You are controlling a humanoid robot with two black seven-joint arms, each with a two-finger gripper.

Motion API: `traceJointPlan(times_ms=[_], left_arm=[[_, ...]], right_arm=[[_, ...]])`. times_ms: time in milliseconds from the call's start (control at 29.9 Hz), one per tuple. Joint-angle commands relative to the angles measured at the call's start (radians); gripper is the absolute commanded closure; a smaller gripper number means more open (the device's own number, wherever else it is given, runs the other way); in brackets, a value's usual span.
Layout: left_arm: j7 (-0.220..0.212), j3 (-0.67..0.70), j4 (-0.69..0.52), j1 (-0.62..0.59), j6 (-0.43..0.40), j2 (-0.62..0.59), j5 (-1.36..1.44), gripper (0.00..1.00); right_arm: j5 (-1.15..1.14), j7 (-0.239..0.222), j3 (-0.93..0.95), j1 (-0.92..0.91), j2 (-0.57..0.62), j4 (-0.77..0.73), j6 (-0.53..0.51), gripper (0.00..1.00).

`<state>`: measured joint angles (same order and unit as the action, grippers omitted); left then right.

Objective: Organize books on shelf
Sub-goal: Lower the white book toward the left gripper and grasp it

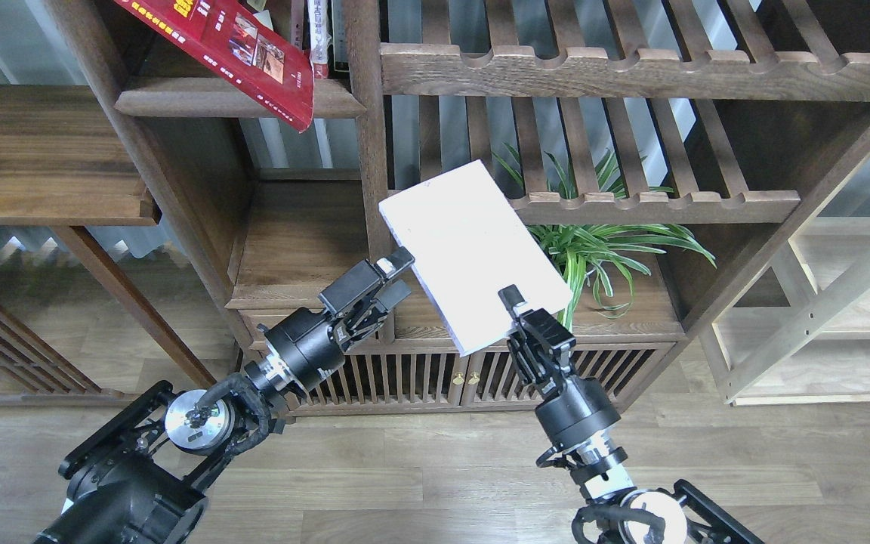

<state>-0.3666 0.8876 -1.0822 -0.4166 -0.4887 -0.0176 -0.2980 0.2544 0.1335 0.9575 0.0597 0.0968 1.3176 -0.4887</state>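
Observation:
A thick white book (473,253) hangs tilted in front of the bookcase, and my right gripper (516,304) is shut on its lower right corner. My left gripper (396,276) stands open right beside the book's left edge, with its fingers just short of the cover. A dark red book (231,45) with small photos leans diagonally over the front of the shelf (231,98) at the top left. A few thin books (318,30) stand upright behind it. No yellow-green book shows.
A vertical wooden post (371,151) stands just behind the white book. Slatted racks (631,72) fill the upper right. A potted spider plant (601,249) sits on the low cabinet (405,374). A wide board (42,159) juts out at the left.

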Motion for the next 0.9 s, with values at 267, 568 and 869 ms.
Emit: traceJointPlan(times_ms=[267, 568, 869], left_arm=[[-0.003, -0.012, -0.005, 0.033, 0.000, -0.001, 0.000, 0.21], [-0.005, -0.033, -0.007, 0.028, 0.000, -0.004, 0.000, 0.43], [-0.003, -0.032, -0.007, 0.027, 0.000, -0.005, -0.003, 0.61]], right_arm=[[-0.006, 0.000, -0.045, 0.002, 0.009, 0.000, 0.000, 0.95], [-0.007, 0.000, -0.048, 0.002, 0.015, 0.000, 0.000, 0.95], [-0.007, 0.000, -0.049, 0.019, 0.024, 0.000, 0.000, 0.95]])
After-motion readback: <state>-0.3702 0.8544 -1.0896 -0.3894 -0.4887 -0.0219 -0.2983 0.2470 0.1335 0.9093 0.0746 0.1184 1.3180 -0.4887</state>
